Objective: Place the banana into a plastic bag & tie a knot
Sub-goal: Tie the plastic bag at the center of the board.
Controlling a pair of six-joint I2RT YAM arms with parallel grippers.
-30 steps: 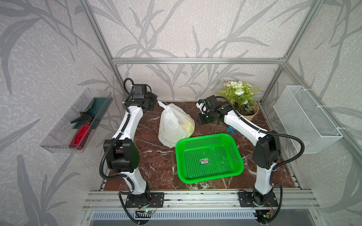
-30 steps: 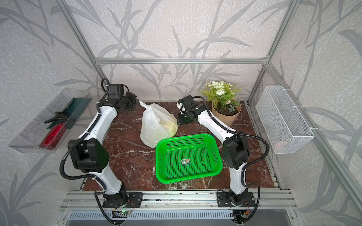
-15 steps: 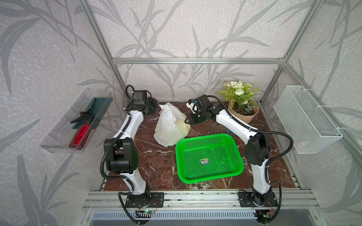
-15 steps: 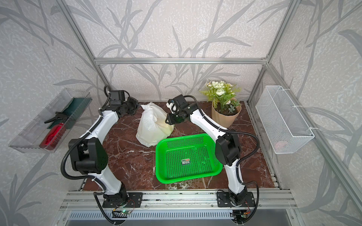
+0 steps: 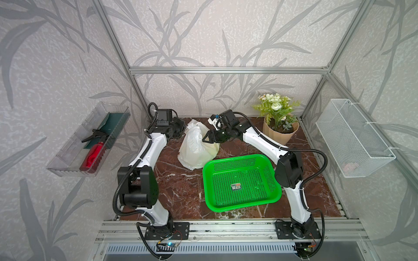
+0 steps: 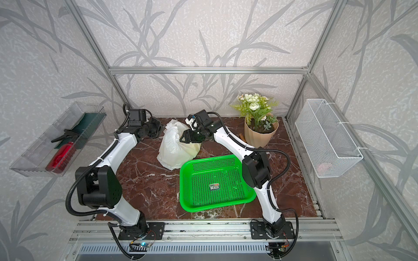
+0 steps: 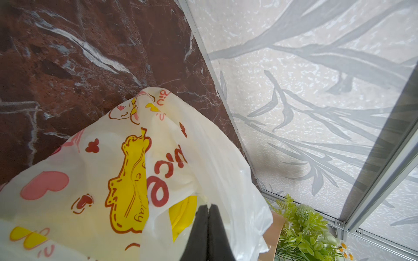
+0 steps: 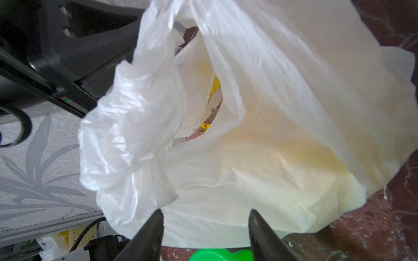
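White translucent printed plastic bag (image 5: 196, 146) upright, banana (image 8: 316, 158) apparently inside; left gripper (image 7: 208, 217) pinched shut on its top, right gripper (image 8: 204, 217) jaws apart, empty; knot looks unfinished.

You don't get a clean look inside the plastic bag (image 8: 294, 135), just a yellowish glow through the film with no outline. It's hard to call whether the left gripper (image 7: 208, 205) pinches any film: its pressed-together tips run off the picture's edge. The right gripper (image 8: 204, 214) is cropped too, and the green basket (image 8: 217, 254) is a mere sliver there. In a top view its label (image 5: 236, 186) is too small to read, and the pinkish thing (image 5: 349, 167) in the wire basket (image 5: 352, 135) is anyone's guess.
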